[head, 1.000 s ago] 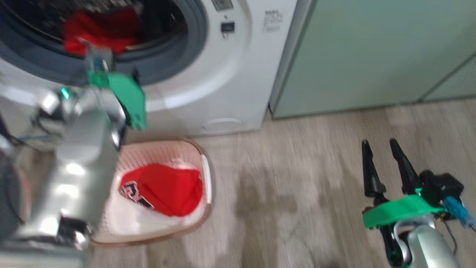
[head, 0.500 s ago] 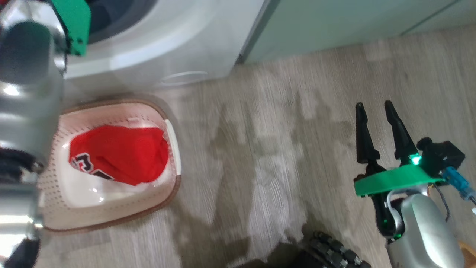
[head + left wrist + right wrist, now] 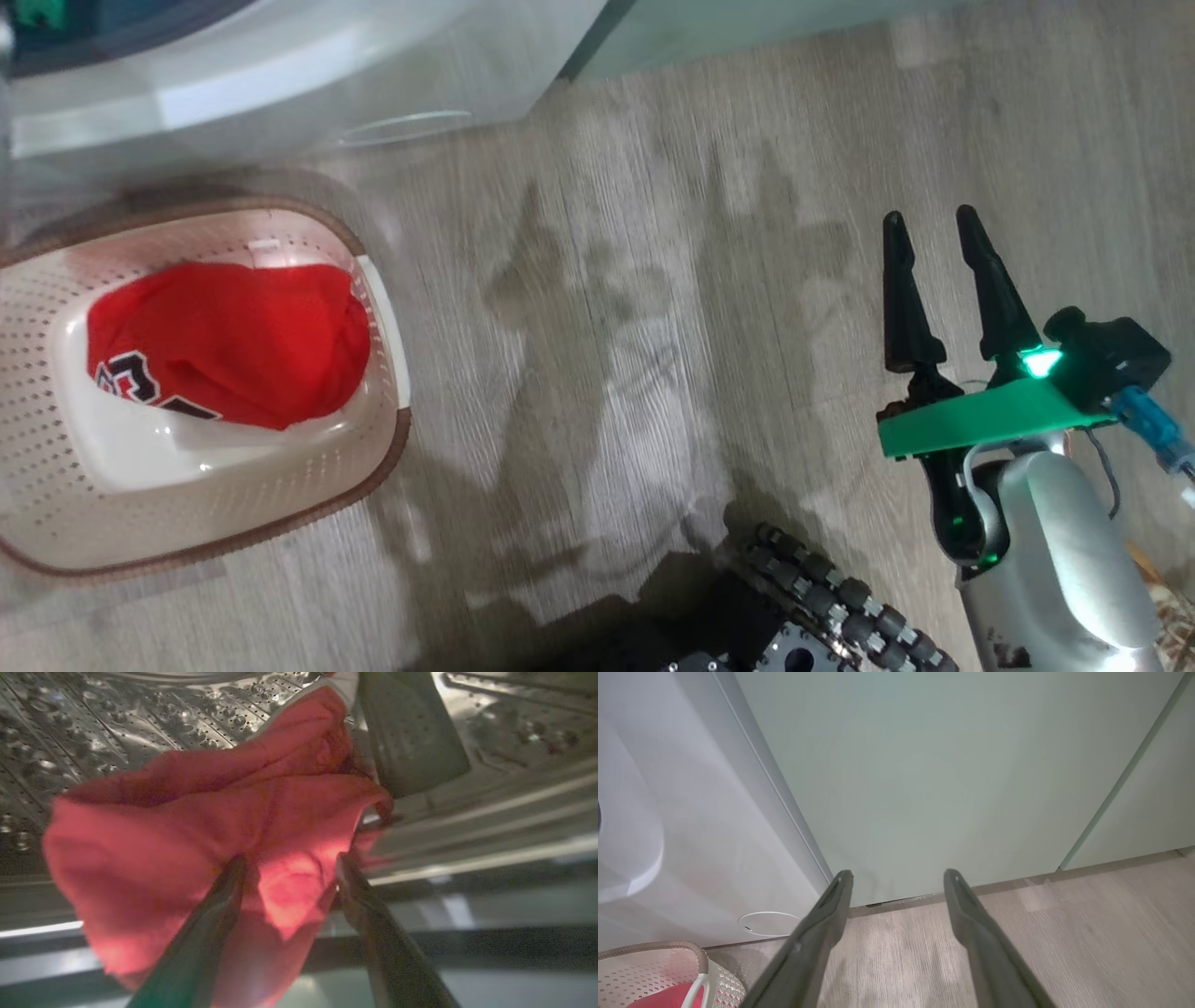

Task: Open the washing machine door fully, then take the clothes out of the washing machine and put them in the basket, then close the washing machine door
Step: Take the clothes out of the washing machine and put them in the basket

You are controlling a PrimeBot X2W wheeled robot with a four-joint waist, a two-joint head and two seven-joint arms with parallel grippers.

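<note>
**Head view, left to right.** A cream perforated basket (image 3: pixel 33 448) is set on the wooden floor (image 3: pixel 607 327), just in front of the white washing machine (image 3: pixel 280 84), whose lower front is seen along the top edge. A red jersey (image 3: pixel 243 336) with black-and-white lettering is seen crumpled inside the basket. At bottom centre, part of the robot's dark wheeled base (image 3: pixel 822 597) is shown. At the right, the right gripper (image 3: pixel 930 215) is held over bare floor, well apart from the basket, with its fingers spread and nothing between them.

**Left wrist view.** The left gripper (image 3: pixel 290 861) is shown inside the steel drum (image 3: pixel 93 718). Its fingers are spread to either side of a fold of a second red jersey (image 3: pixel 154 849) heaped in the drum. Whether the cloth is touched cannot be told.

**Right wrist view.** The spread fingers are pointed at a pale green cabinet (image 3: pixel 948 774), with the washing machine and a corner of the basket at the left.
</note>
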